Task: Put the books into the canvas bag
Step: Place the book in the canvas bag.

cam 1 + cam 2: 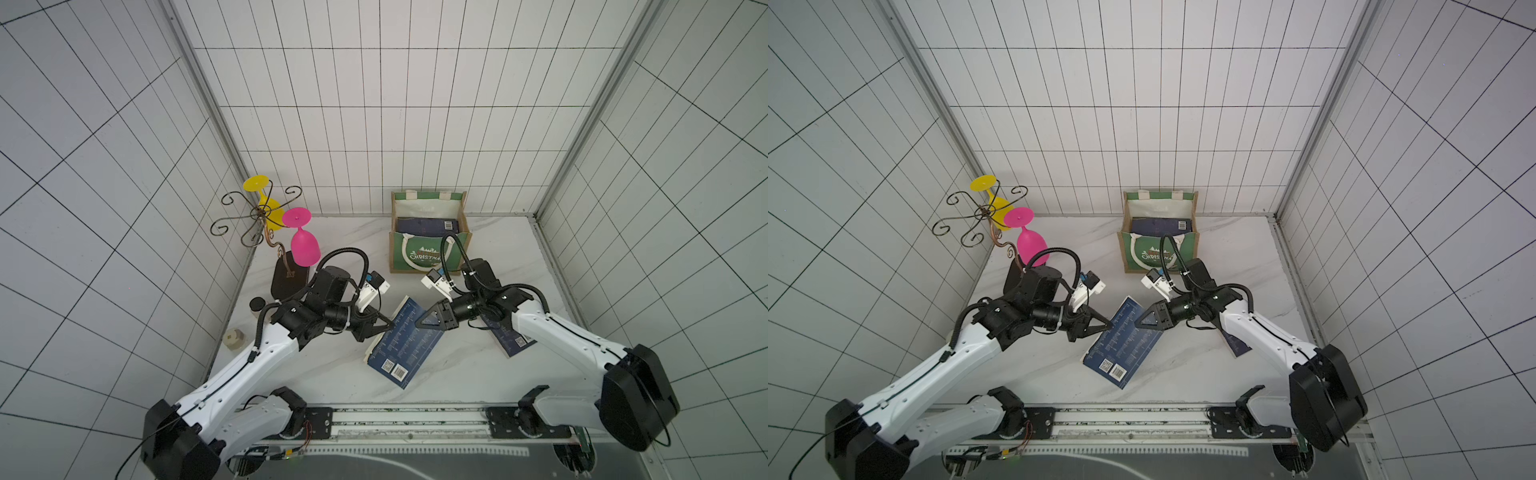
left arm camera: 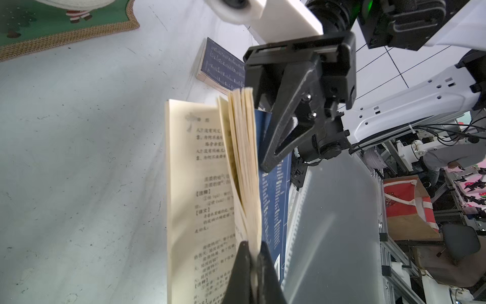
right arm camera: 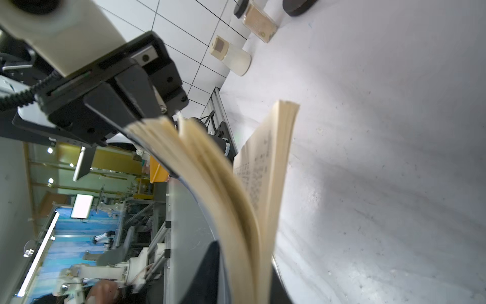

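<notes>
Navy book (image 1: 405, 340) hangs open over the counter (image 1: 332, 374), left fingers (image 1: 380, 328) and right fingers (image 1: 420, 324) clamped on opposite edges. Another book (image 1: 428, 226) sits inside the canvas bag (image 1: 415, 255); a third book (image 1: 513, 343) lies under the right arm.

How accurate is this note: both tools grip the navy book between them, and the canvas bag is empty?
Wrong about the bag. The canvas bag is not empty: both top views show a navy book inside it. The left tool and right tool do grip the other navy book between them.
</notes>
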You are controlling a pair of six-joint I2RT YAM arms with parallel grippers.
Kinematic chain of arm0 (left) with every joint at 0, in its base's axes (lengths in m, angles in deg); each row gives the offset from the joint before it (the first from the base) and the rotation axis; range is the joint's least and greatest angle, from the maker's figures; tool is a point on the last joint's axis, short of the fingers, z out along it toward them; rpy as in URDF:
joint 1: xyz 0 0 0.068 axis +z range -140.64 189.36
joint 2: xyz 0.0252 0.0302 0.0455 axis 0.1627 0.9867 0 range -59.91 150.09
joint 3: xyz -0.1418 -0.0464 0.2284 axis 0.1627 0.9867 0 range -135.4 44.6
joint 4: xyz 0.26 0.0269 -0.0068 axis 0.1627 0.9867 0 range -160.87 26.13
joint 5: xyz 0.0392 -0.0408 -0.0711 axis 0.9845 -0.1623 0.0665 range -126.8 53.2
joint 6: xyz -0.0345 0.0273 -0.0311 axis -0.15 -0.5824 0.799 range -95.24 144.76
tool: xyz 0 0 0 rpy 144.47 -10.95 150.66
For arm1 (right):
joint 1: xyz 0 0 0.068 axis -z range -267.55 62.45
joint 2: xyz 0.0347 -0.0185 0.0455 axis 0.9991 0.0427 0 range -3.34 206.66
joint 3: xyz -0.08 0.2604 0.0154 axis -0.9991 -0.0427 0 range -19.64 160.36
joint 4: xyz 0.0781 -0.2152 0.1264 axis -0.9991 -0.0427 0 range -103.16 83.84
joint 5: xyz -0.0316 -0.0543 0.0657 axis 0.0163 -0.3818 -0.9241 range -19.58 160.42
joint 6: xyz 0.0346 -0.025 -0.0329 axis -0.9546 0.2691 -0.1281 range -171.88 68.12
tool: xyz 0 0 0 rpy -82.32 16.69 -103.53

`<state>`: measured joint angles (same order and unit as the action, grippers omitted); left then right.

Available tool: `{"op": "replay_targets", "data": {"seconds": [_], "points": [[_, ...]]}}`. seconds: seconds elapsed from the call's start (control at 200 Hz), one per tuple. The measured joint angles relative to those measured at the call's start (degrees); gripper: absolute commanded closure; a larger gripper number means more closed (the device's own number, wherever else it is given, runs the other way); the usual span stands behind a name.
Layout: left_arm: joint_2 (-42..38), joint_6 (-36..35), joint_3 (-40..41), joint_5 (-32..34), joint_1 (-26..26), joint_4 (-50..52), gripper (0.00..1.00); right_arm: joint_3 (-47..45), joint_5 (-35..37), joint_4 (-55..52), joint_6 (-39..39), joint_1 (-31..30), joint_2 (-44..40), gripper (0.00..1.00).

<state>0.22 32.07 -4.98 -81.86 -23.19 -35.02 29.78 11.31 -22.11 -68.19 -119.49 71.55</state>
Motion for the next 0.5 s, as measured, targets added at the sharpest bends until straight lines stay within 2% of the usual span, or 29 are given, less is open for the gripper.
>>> {"op": "replay_targets", "data": {"seconds": [0.08, 0.19, 0.29, 0.4, 0.5], "points": [[0.39, -0.02, -0.02, 0.92, 0.33, -0.33, 0.58, 1.01, 0.42, -1.42, 0.33, 0.00, 0.04, 1.00], [0.31, 0.81, -0.35, 3.13, 2.73, 0.35, 0.32, 4.63, 1.92, -3.80, 0.87, 0.33, 0.09, 1.00], [-2.64, 2.32, 0.28, 6.71, 7.10, -0.52, 0.20, 10.05, 3.54, -5.05, 0.98, 2.25, 0.07, 1.00], [-10.32, 4.46, 3.32, 10.23, 11.32, -3.67, 0.16, 17.59, 5.86, -5.49, 0.46, 6.32, 0.15, 1.00], [-16.61, 5.73, 5.95, 13.92, 12.50, -6.36, 0.12, 25.79, 7.37, -4.31, -1.68, 10.67, 1.25, 1.00]]}}
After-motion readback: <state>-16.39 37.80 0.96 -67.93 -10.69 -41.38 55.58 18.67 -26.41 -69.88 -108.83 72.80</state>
